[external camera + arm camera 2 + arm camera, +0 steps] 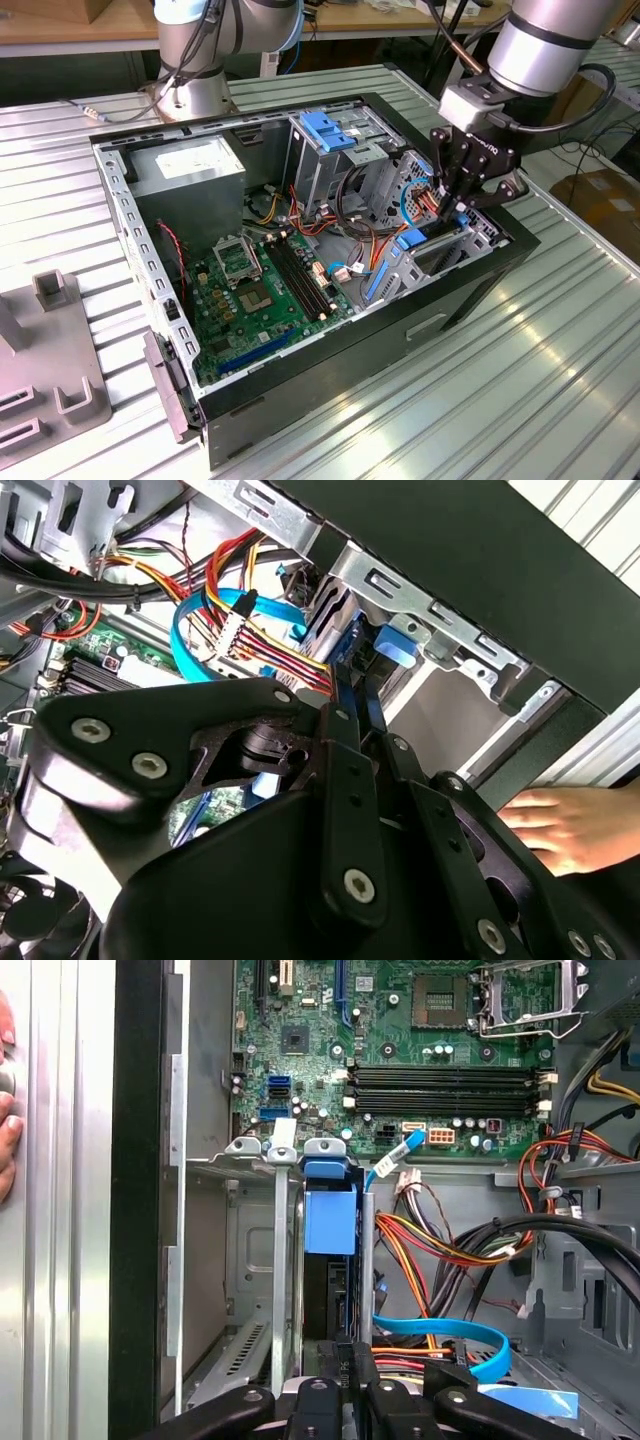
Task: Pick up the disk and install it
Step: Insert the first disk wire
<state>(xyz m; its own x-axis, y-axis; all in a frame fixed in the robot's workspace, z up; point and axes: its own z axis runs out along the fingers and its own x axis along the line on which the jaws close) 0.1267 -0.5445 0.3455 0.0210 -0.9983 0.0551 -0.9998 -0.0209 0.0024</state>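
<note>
The disk (330, 1215) stands on edge in the metal drive bay (250, 1260) at the case's front corner, its blue rail end pointing at the motherboard. In the exterior view the disk (412, 240) sits low in the bay at the case's right end, and my gripper (462, 205) reaches down onto its other end. In both wrist views the black fingers converge tightly on the disk's edge, with my gripper (352, 1352) shut on it. In the second wrist view my gripper (350, 675) meets the disk (395, 645) beside the bay wall.
Red, yellow and blue cables (450, 1250) crowd the space beside the bay. The motherboard (260, 290), grey power-supply box (190, 170) and drive cage with blue latch (325, 130) occupy the case. A person's hand (570, 825) rests outside the case wall. A grey fixture (50, 390) sits on the table.
</note>
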